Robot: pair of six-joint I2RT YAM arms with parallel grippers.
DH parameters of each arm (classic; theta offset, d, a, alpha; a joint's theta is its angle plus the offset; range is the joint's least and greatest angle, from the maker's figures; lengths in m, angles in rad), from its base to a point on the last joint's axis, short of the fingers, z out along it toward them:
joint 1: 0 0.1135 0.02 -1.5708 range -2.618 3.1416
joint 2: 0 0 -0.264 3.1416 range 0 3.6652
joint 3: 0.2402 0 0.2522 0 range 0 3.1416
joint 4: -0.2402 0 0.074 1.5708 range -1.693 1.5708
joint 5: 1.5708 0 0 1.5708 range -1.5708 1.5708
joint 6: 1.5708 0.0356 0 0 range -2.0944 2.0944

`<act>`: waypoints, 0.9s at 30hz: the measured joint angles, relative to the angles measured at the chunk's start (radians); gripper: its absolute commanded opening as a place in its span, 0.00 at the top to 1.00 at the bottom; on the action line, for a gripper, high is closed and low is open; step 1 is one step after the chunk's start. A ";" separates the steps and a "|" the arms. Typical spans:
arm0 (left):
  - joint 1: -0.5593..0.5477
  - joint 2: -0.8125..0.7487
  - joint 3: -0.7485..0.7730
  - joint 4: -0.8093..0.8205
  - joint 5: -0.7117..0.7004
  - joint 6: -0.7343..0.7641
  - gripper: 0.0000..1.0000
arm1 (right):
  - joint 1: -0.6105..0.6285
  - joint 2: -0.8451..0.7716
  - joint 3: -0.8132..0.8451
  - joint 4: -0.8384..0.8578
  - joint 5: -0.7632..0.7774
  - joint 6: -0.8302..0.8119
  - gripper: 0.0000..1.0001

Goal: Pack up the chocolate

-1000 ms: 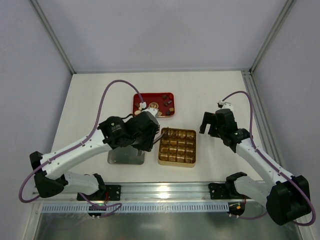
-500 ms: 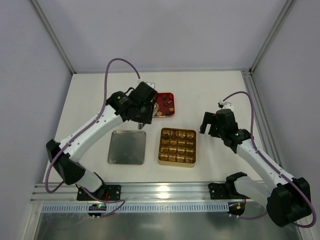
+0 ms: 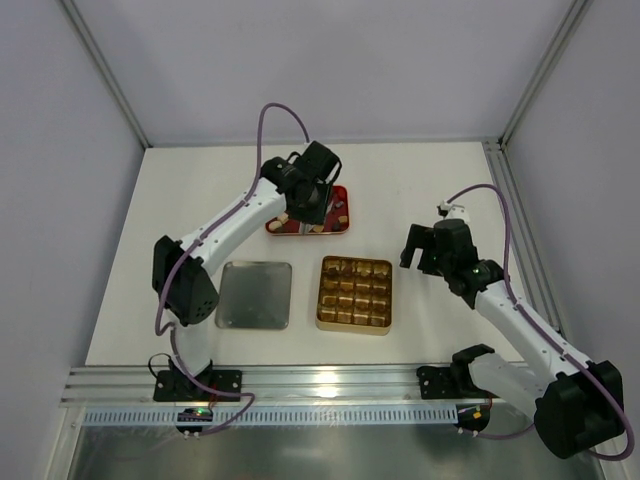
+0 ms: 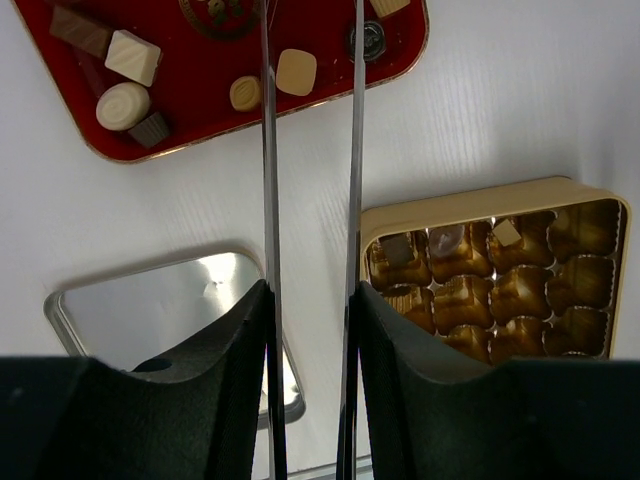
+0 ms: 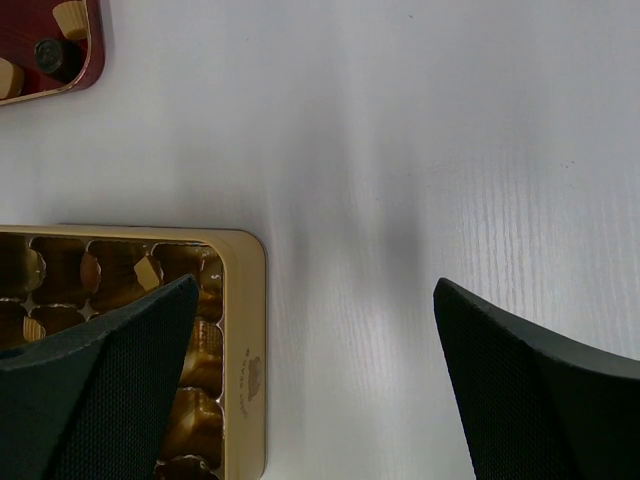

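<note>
Top external view: the left tool [image 3: 305, 210] hangs over the red tray [image 3: 275, 228] at the far middle of the white counter [image 3: 180, 220]. The right tool [image 3: 420, 246] is held above bare counter, just right of the gold tin [image 3: 355, 325]. A silver square tray [image 3: 255, 295] lies left of the tin, near it but apart.

Left wrist view: the left tool's two thin blades [image 4: 267, 200] run parallel with a clear gap, partly open, and nothing is seen gripped between them; their tips leave the top of the picture. Most of the chocolate [image 4: 133, 57] sits loose in the red tray: a dark bar, a cream square, a cream swirl, a brown cup, a tan round, another cream square and a dark round. Three pieces are in the tin's far row: two brownish ones in the left cells and a cream one [image 4: 507, 232] in the third.

Right wrist view: the right tool's fingers [image 5: 110, 340] stand wide apart, empty, over the tin's far right corner and the counter.
</note>
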 measured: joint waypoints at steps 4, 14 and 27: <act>0.000 0.050 0.009 0.005 -0.004 -0.002 0.64 | 0.000 -0.012 0.000 -0.007 0.001 0.000 0.00; 0.000 0.089 0.010 0.025 -0.012 -0.012 0.64 | 0.000 -0.038 0.000 -0.027 0.010 -0.002 0.00; 0.000 0.122 0.012 0.055 -0.012 -0.029 0.64 | 0.000 -0.045 -0.002 -0.037 0.010 -0.003 0.00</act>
